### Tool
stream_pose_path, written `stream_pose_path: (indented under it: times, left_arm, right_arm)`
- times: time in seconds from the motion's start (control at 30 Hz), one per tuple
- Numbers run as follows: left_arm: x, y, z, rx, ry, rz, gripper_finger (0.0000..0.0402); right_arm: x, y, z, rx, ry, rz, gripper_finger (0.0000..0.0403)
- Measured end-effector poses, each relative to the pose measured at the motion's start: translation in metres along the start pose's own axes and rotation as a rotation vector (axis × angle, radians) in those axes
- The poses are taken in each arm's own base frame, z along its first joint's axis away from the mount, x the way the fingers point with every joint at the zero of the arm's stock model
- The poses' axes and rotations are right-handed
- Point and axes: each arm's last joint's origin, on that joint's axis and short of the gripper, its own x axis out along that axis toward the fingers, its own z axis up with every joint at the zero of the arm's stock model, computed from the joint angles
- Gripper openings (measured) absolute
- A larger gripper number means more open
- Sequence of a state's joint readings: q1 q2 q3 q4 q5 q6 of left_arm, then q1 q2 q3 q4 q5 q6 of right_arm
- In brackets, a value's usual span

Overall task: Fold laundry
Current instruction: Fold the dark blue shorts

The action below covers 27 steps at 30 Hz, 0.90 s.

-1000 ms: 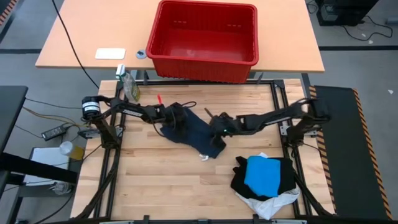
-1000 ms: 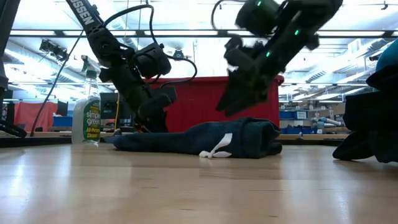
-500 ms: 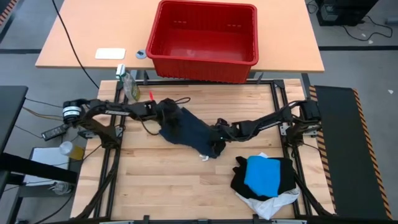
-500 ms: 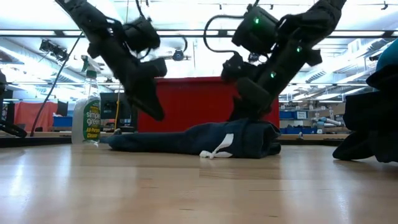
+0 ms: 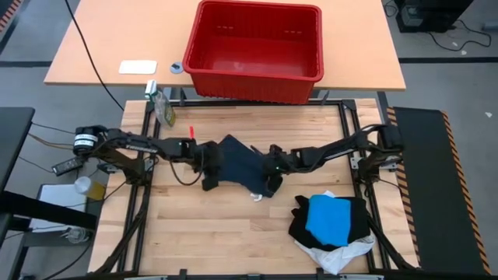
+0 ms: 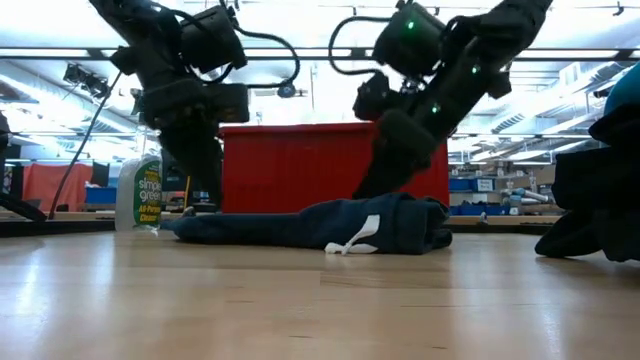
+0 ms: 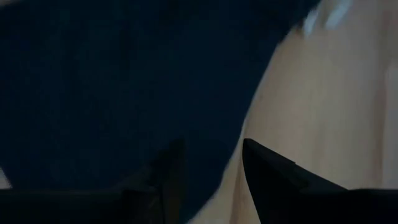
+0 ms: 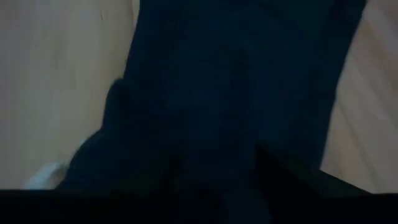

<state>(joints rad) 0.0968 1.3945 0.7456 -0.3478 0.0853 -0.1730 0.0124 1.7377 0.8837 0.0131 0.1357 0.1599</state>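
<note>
A dark navy garment [image 5: 243, 165] lies bunched on the wooden table's middle, flat on its underside, with a white string [image 6: 350, 240] at its near side. My left gripper [image 5: 212, 177] hangs open above the garment's left near edge [image 7: 205, 124], fingers on either side of that edge and clear of it. My right gripper [image 5: 269, 173] is open and slants down onto the garment's heaped right end [image 6: 410, 215]. In the right wrist view the dark cloth [image 8: 236, 81] fills the space past the fingers. My right gripper comes down at a slant from the table's right side, with its open fingers [image 6: 385, 188] at the top of the garment's heaped right end. The dark cloth hides the fingertips, so I cannot tell whether they touch it. The garment lies on the table.
A pile of laundry, black with a bright blue piece [image 5: 328, 218] on top and white beneath, sits at the near right. A red basket [image 5: 257, 78] stands on the far table. A spray bottle [image 5: 161, 109] stands at the far left. Bare wood lies along the near edge.
My left gripper has risen off the garment's left end and swung toward the table's near and left side. My right gripper has sunk onto the garment's right end and rolled at the wrist. The garment has stayed where it lay.
</note>
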Motion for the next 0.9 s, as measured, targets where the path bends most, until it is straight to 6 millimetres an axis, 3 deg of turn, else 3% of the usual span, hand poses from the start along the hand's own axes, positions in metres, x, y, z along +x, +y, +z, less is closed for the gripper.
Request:
stream_pose_path:
  times: [0.17, 0.33, 0.43, 0.63, 0.8, 0.9]
  left_arm:
    - [0.001, -0.012, 0.001, -0.001, -0.025, -0.032, 0.0162]
    - [0.003, -0.046, 0.015, 0.11, -0.227, -0.135, 0.0162]
    - [0.012, -0.061, 0.015, 0.067, -0.245, -0.12, 0.0162]
    - [0.029, -0.066, -0.003, 0.007, -0.062, -0.031, 0.0162]
    - [0.031, -0.067, -0.02, 0.063, 0.083, 0.026, 0.0162]
    - [0.032, -0.067, -0.023, 0.075, 0.08, 0.052, 0.0162]
  right_arm:
    - [-0.021, -0.003, 0.012, 0.023, -0.05, 0.015, 0.0202]
    - [-0.038, -0.017, 0.017, 0.131, -0.034, 0.09, 0.0203]
    - [-0.045, -0.018, 0.015, 0.092, 0.01, 0.15, 0.0203]
    - [-0.044, -0.009, -0.008, -0.023, 0.227, 0.215, 0.0201]
    - [-0.037, -0.017, -0.007, 0.043, 0.184, 0.128, 0.0201]
    - [-0.038, -0.02, -0.002, 0.099, 0.142, 0.111, 0.0201]
